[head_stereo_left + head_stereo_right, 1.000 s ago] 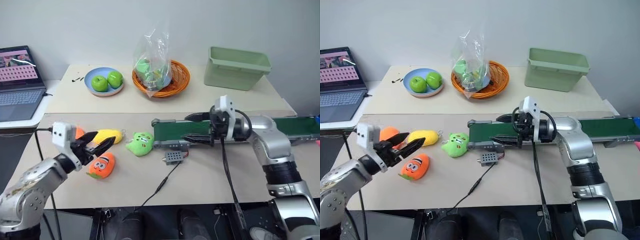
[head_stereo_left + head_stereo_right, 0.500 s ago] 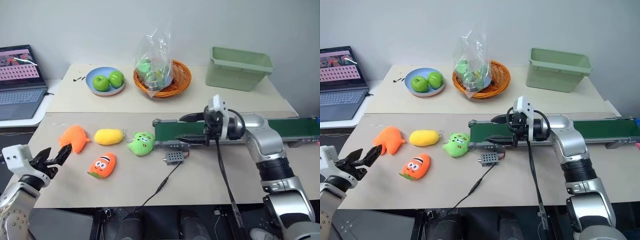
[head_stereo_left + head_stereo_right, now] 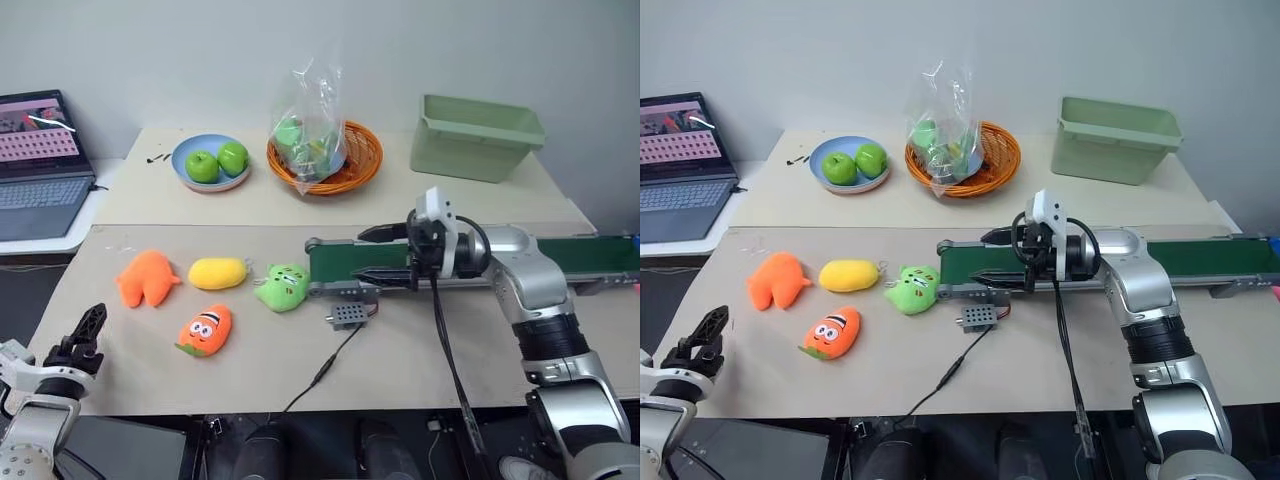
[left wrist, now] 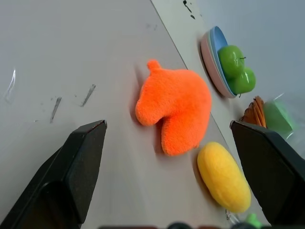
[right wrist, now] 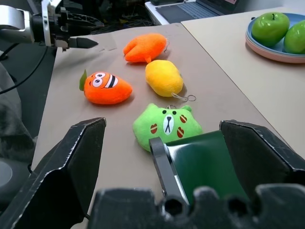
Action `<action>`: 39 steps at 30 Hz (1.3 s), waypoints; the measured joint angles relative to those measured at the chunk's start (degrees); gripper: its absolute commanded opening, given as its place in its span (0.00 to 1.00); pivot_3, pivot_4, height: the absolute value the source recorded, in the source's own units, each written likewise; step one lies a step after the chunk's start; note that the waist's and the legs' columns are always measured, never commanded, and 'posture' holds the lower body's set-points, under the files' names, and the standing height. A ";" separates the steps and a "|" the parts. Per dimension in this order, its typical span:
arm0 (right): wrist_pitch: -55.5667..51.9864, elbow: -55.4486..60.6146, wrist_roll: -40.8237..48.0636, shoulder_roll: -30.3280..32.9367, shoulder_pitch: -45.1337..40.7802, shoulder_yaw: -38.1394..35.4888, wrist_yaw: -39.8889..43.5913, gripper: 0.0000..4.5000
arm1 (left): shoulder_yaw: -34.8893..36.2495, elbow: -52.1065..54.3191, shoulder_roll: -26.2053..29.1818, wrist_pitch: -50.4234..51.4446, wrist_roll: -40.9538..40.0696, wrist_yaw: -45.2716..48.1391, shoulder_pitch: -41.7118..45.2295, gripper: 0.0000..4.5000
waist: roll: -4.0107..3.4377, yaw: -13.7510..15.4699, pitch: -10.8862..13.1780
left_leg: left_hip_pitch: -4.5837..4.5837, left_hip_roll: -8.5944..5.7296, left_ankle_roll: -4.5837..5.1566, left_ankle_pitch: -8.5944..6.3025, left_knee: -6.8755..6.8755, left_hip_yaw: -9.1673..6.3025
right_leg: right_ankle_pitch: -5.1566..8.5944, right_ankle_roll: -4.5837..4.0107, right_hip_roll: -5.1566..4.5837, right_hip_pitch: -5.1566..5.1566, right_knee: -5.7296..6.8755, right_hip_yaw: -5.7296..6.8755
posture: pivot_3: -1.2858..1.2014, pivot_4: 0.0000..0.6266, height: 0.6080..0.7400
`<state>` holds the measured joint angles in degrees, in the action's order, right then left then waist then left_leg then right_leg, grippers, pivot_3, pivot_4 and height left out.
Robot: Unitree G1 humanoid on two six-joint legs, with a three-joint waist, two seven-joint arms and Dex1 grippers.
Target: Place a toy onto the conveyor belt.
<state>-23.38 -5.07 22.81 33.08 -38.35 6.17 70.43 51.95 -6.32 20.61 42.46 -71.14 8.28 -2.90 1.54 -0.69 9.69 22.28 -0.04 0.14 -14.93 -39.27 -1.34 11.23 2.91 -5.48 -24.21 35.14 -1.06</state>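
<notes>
Since a second ago my left tool (image 3: 88, 330) has pulled back from over the toys to the near left edge of the bench (image 3: 420, 350), leaving the plain orange toy (image 3: 147, 279) uncovered; my right tool (image 3: 385, 254) is keeping its place.

From the head cameras, I am seeing the toy lying on the left part of the bench, just left of the yellow plush (image 3: 217, 272) and beyond the striped orange plush (image 3: 205, 331). A green plush (image 3: 281, 286) is sitting just beside the left end of the conveyor belt (image 3: 360, 257). My right tool is hovering over that end with its fingers spread wide and nothing in them. Farther back are a blue plate of green apples (image 3: 210, 162), an orange basket (image 3: 330, 155) with a clear bag in it, and a pale green bin (image 3: 478, 135); a laptop (image 3: 38, 165) is standing at far left.

In the left wrist view, my tool's fingers (image 4: 71, 176) are standing wide apart and empty, with the toy (image 4: 176, 109) lying ahead of them, well clear, the yellow plush (image 4: 224, 177) just beside it.

In the right wrist view, the wide-set fingers (image 5: 66, 167) are framing the belt's end roller (image 5: 190, 164) with the green plush (image 5: 164, 125) touching it; the toy (image 5: 144, 46) is lying far off past the yellow plush (image 5: 163, 77).
</notes>
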 measured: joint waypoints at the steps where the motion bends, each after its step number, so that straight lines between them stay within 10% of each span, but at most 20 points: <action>1: -0.07 0.12 0.00 0.05 0.01 -0.01 -0.09 1.00 | 0.00 -0.62 0.00 0.02 -0.22 -0.13 0.27 0.98 | 0.01 -0.01 0.00 | 0.00 0.01 0.00 0.00 0.00 0.00 | 0.00 0.00 0.01 0.00 -0.01 0.00 | 0.52 0.24 1.00; 31: -3.74 6.18 1.07 4.02 3.22 -2.43 -3.04 1.00 | -5.80 -30.97 9.36 -1.06 10.41 9.66 22.12 0.98 | 0.02 0.23 -0.01 | -0.01 -0.04 -0.04 0.03 0.02 0.25 | 0.00 0.00 0.00 0.03 0.04 0.07 | 0.52 0.24 1.00; 39: -3.73 6.19 0.99 4.25 3.22 -2.42 -3.07 1.00 | -6.16 -33.32 9.33 -0.01 12.66 10.91 22.79 0.40 | 0.02 -0.01 -0.01 | 0.02 -0.03 -0.04 0.03 0.03 0.17 | 0.00 0.00 0.00 -0.01 0.03 0.07 | 0.52 0.24 1.00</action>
<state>-27.11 1.11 23.81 37.33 -35.13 3.74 67.36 45.79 -39.65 29.93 42.45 -58.48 19.19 19.89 1.56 -0.70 9.68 22.30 -0.07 0.09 -14.90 -39.25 -1.17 11.23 2.91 -5.48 -24.22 35.17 -0.99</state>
